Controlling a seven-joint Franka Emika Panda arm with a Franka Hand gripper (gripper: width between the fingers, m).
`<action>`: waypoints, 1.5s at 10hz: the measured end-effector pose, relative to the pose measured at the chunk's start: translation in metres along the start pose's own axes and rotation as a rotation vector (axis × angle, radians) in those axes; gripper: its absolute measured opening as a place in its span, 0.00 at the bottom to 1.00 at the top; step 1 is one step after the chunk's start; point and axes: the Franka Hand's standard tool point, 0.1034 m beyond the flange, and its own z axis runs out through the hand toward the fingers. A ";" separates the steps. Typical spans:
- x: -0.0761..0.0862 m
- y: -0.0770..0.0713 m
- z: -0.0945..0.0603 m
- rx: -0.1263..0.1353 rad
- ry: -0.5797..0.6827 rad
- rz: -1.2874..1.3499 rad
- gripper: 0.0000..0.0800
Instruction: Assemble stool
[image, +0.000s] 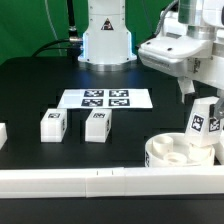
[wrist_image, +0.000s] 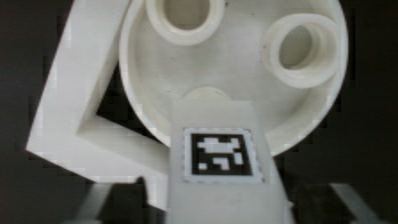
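The white round seat disc (image: 170, 153) lies at the exterior view's right, against the front rail, with its inner sockets facing up. My gripper (image: 200, 106) is closing on a white leg block (image: 204, 124) with a tag, which stands upright over the disc's far right edge. In the wrist view the leg (wrist_image: 217, 160) stands between the dark fingers (wrist_image: 135, 200), with the disc (wrist_image: 214, 95) and two of its sockets just beyond. I cannot tell whether the leg touches the disc. Two more leg blocks (image: 52, 124) (image: 97, 124) stand on the table at the left.
The marker board (image: 105, 98) lies flat at the middle back. A long white border rail (image: 90, 181) runs along the front, and its corner shows in the wrist view (wrist_image: 71, 110). The robot base (image: 107, 40) stands at the back.
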 end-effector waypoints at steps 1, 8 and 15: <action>0.000 0.000 0.000 0.000 0.000 0.015 0.42; 0.001 -0.007 0.001 0.080 -0.011 0.663 0.42; 0.000 0.000 0.002 0.066 0.028 1.226 0.42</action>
